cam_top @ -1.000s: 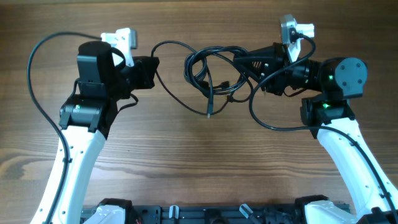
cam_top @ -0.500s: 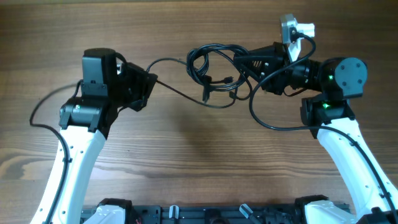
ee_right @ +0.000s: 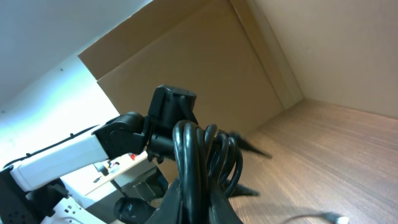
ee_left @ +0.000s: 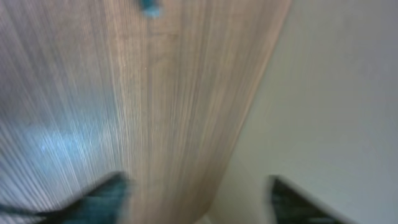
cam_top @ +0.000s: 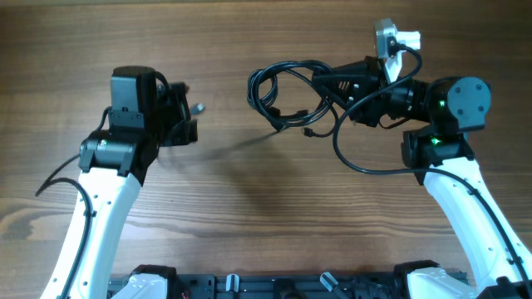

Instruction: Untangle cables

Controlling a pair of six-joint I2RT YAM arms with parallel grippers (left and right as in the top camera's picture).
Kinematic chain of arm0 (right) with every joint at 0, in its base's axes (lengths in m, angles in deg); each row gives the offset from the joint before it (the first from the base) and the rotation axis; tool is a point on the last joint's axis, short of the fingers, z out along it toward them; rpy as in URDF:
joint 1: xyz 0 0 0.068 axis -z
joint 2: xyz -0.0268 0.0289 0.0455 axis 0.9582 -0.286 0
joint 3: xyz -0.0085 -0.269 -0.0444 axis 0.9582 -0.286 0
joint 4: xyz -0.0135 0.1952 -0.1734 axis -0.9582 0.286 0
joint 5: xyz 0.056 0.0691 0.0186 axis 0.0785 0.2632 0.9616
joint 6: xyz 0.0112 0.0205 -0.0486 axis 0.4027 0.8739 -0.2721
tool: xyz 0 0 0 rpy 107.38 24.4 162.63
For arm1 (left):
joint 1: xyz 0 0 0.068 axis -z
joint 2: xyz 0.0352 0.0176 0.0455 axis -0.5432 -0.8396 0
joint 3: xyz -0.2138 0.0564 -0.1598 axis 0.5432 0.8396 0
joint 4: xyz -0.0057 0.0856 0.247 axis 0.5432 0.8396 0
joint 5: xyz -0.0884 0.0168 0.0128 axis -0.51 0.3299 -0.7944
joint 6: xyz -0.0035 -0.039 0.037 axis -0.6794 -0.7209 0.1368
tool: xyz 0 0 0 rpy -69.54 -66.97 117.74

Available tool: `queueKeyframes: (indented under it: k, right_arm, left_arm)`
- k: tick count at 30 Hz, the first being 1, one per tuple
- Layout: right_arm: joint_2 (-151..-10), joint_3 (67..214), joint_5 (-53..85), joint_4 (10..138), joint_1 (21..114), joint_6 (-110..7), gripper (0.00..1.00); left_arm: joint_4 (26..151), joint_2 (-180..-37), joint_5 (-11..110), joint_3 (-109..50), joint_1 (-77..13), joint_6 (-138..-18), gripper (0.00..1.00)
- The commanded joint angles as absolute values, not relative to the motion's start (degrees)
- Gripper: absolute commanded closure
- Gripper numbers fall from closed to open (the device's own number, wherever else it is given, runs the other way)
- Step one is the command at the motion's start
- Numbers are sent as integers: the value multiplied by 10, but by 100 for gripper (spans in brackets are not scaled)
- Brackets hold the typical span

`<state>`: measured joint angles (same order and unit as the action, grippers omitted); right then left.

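The cables (cam_top: 268, 81) are a knot of thin black loops hanging at the table's far middle, with small plug ends (cam_top: 307, 131) dangling below. My right gripper (cam_top: 322, 83) is shut on the knot's right side. In the right wrist view the black cables (ee_right: 193, 155) stand pinched between the right gripper (ee_right: 202, 196) jaws. My left gripper (cam_top: 189, 116) is to the left of the knot, apart from it and open. A faint blurred strand (cam_top: 241, 145) trails between them. The left wrist view is blurred. There the left gripper (ee_left: 199, 196) has its dark fingers (ee_left: 99, 196) wide apart with only wood between them.
The right arm's own thick black wiring (cam_top: 353, 154) loops down over the table right of centre. The left arm's wiring (cam_top: 58, 178) hangs off the left side. A tabletop edge (ee_left: 242, 118) shows in the left wrist view.
My left gripper has opened and let go of the strand it was pulling. That strand is dropping toward the table, its end still near the left gripper. The right gripper has kept its hold and place.
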<state>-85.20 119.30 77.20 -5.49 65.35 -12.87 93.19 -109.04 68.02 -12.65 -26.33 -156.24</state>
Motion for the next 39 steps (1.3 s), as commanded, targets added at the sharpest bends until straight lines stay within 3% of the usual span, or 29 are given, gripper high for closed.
queueKeyframes:
  k: [1,7,13,17,23,27,34,39]
  right_arm:
    - [-845,1196,762,-58,654,-143,96]
    - [-845,1196,762,-48,654,-157,96]
    - [-849,1196,763,-37,654,-158,96]
    - [-849,1196,763,-53,654,-163,96]
    - [-849,1196,760,-109,654,-170,96]
    - [-849,1196,718,-111,654,-116,96]
    - [-849,1196,639,-181,654,11,96]
    - [-849,1196,643,-209,654,29,96]
  left_arm:
    - [888,-1094,684,-130,-269,-1348,1]
    - [801,-1093,511,-130,-268,-1032,0]
    - [741,-1092,364,-130,-268,-851,0]
    - [750,-1092,356,-130,-269,-806,0]
    - [750,-1092,247,-130,-269,-709,0]
    - [750,-1092,232,-130,-269,-651,0]
    - [747,-1092,214,-130,-274,-648,0]
    - [719,-1091,111,-130,-291,-646,0]
